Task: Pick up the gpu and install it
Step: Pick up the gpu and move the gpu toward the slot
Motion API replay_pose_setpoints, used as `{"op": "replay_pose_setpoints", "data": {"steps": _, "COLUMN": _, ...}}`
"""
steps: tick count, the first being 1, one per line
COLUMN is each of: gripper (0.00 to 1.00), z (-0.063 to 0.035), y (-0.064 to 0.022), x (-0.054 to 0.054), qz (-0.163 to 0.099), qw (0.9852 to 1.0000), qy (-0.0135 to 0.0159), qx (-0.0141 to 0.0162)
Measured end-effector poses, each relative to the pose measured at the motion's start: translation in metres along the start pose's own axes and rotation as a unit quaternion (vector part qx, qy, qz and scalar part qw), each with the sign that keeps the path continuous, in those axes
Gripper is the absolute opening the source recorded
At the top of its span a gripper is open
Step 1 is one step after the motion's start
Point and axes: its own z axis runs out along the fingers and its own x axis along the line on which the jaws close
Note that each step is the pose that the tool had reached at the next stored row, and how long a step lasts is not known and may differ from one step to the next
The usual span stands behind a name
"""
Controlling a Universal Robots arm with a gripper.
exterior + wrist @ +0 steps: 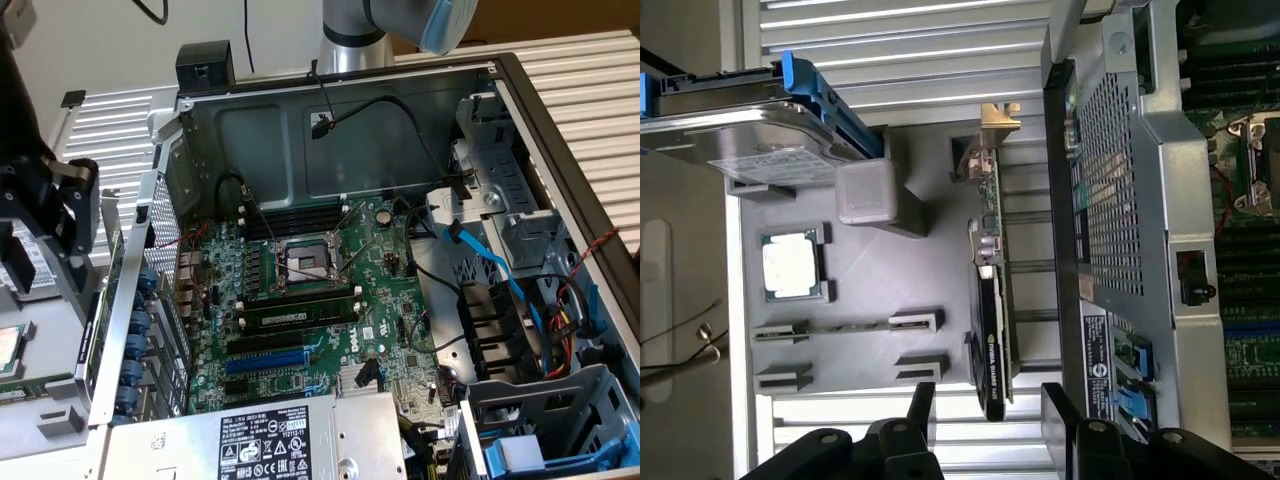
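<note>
Wrist view: the black two-fingered tool [988, 398] is hovering, spread wide, around the end of the black-shrouded, green-boarded gpu [990, 300], which is standing edgewise in a grey plastic tray [870, 290].

You're in what looks like a robotics lab set up for computer assembly. An opened desktop case [260, 140] lies on its side on a ribbed metal bench [580, 70], its motherboard [400, 290] exposed, and a robot arm [350, 40] rises just behind it. Beside the case, a grey fixture tray [870, 290] has moulded holders. One seats a processor [790, 265], with a hard drive [750, 145] nearby.
</note>
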Motion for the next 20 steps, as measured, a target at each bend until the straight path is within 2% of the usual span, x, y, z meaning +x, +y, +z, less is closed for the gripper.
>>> {"op": "replay_pose_setpoints", "data": {"steps": 5, "gripper": 0.54, "z": 0.0091, "y": -0.0008, "x": -0.001, "qz": 0.000, "qw": 1.0000, "qy": -0.0016, "qx": -0.0001}}
{"op": "replay_pose_setpoints", "data": {"steps": 16, "gripper": 0.54, "z": 0.0291, "y": -0.0017, "x": -0.002, "qz": 0.000, "qw": 1.0000, "qy": -0.0023, "qx": -0.0001}}
{"op": "replay_pose_setpoints", "data": {"steps": 19, "gripper": 0.52, "z": 0.0341, "y": -0.0019, "x": -0.002, "qz": 0.000, "qw": 1.0000, "qy": -0.0024, "qx": 0.0003}}
{"op": "replay_pose_setpoints", "data": {"steps": 20, "gripper": 0.45, "z": 0.0359, "y": -0.0020, "x": -0.002, "qz": 0.000, "qw": 1.0000, "qy": -0.0024, "qx": 0.0004}}
